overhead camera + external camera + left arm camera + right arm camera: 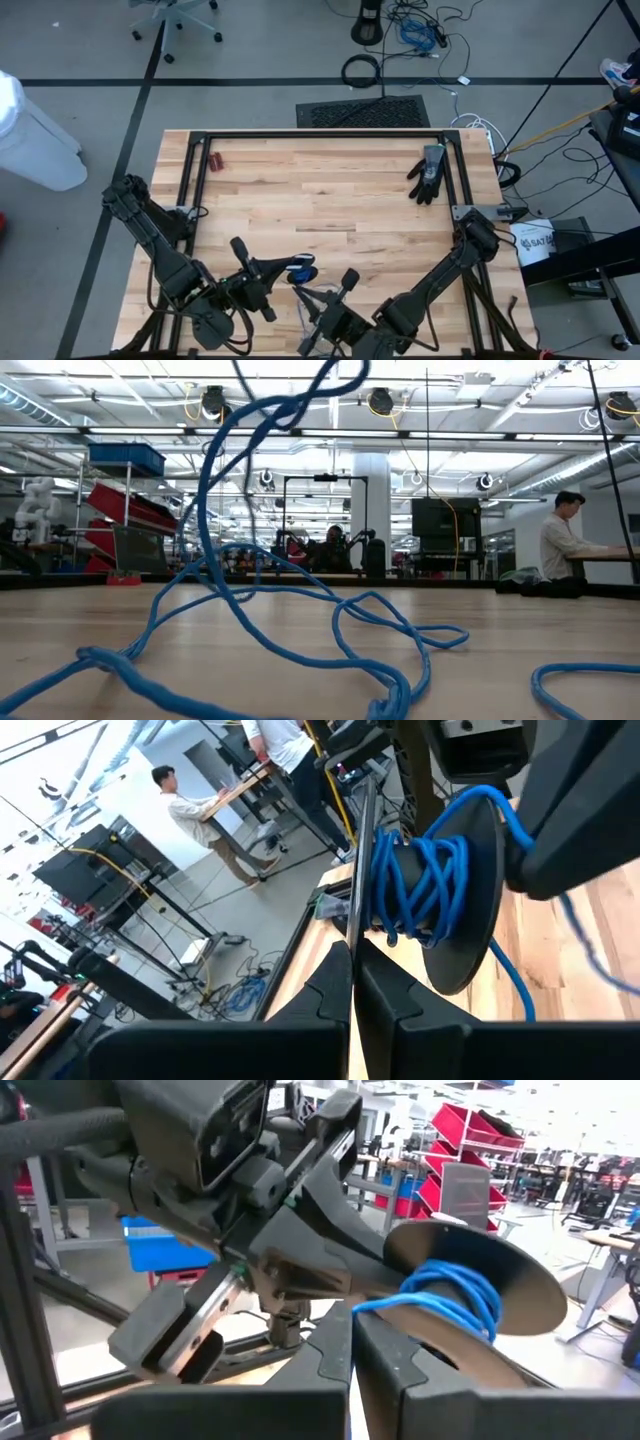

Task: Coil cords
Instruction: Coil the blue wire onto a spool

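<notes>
The blue cord [215, 575] is partly wound on the core of a spool [425, 885] that has two thin round end discs. The spool is held up above the table's near edge between my two arms. The cord's loose length hangs down from there, and its loops [380, 625] lie on the wooden table. My left gripper [352, 955] is shut on one end disc. My right gripper [352, 1320] is shut on a strand of the cord right beside the spool. In the high view the cord [300, 267] shows between the left gripper [285, 272] and the right gripper [310, 292]. My left gripper pinches the rim of the spool's nearer end disc [356, 910] between its two fingers, the disc standing edge-on in the gap. The fingers come in about level. The spool is lifted clear of the table, its axis clearly tilted. My right gripper pinches a single strand of the blue cord [372, 1306] at its fingertips, a short way from the wound turns [455, 1295]. The fingers come in about level, opposite the left gripper. The short strand runs straight from the fingertips to the spool's core.
A black glove [428, 172] lies at the far right of the table and small red-handled pliers [214, 160] at the far left. A dark frame [320, 133] edges the tabletop. People sit and stand at desks in the room beyond.
</notes>
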`<action>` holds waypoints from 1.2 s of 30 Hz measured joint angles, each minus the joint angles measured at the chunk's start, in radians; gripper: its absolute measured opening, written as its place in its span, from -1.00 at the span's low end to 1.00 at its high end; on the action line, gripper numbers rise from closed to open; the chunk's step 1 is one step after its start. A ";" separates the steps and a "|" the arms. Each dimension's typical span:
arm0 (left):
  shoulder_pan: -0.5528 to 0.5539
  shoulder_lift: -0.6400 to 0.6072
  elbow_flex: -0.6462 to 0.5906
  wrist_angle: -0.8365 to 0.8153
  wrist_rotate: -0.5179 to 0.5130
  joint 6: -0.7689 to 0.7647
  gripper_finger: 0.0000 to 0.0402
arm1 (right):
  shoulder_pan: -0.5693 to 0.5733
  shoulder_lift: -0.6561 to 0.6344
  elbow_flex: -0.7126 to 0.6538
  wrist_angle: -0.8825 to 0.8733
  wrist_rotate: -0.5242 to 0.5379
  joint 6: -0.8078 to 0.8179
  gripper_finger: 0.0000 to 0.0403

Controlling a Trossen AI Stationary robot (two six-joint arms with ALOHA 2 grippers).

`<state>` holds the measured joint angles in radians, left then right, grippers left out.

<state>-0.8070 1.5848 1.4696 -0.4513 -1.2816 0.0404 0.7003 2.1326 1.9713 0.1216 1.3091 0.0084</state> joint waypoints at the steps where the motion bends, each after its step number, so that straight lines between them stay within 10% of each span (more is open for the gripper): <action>1: 0.000 0.000 0.000 0.000 0.000 -0.003 -0.97 | -0.001 0.000 0.000 0.014 0.000 -0.012 -1.00; 14: 0.014 0.017 0.001 0.035 -0.014 0.000 -0.97 | -0.026 0.001 0.000 0.100 -0.076 -0.097 -1.00; 36: -0.007 0.013 0.016 0.183 0.003 0.022 -0.97 | 0.045 0.001 0.000 -0.301 -0.085 0.158 -0.71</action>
<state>-0.8136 1.5976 1.4854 -0.2684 -1.2784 0.0625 0.7456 2.1338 1.9717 -0.1795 1.2236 0.1662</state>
